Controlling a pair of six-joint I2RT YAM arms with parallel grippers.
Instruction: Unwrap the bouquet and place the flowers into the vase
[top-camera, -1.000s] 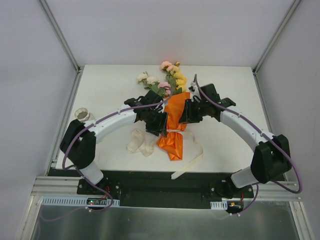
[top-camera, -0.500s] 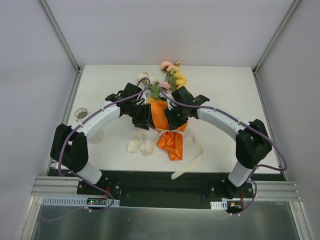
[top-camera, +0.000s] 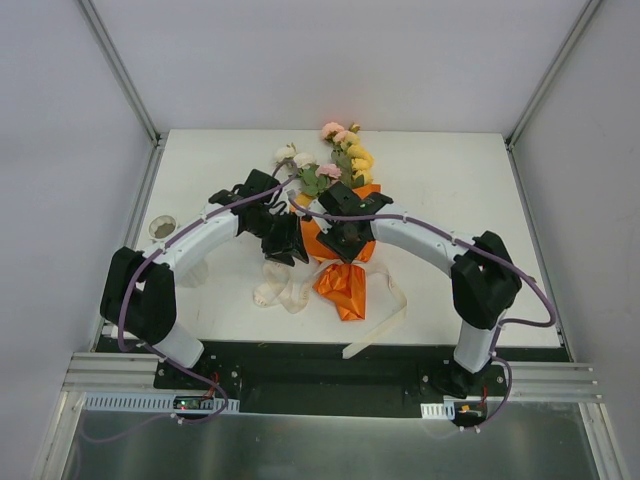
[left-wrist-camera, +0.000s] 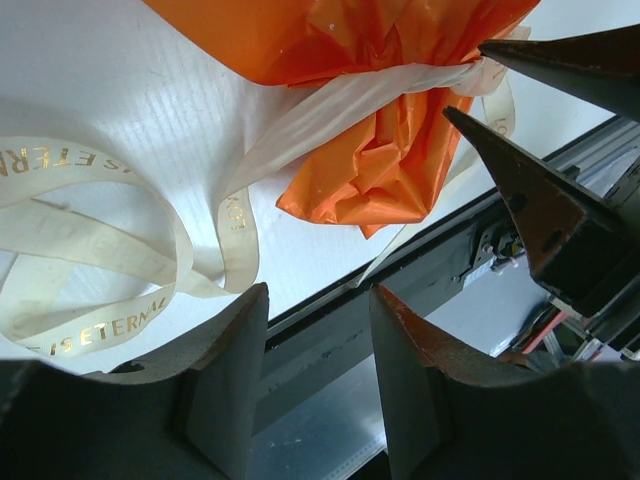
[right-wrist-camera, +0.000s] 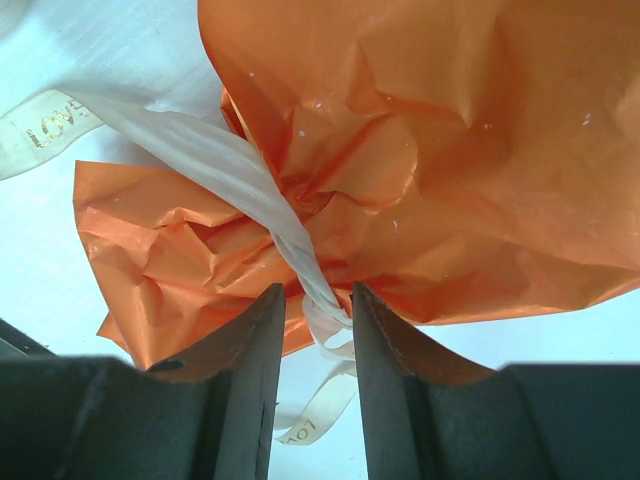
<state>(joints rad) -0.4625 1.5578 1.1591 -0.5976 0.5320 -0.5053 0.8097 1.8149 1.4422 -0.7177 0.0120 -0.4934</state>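
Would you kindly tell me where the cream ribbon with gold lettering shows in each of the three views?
Top external: cream ribbon loops lower centre, left of the shiny orange paper wrap.
Left wrist: loops at left, band across the top.
Right wrist: diagonal band, centre-left.
Shared landmark: that orange paper wrap, which it ties.

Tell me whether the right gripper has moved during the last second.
Yes. The right gripper has moved down and slightly left, staying above the bouquet's orange paper.

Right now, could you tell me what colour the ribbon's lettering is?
Gold on the cream ribbon; the left wrist view shows it best.
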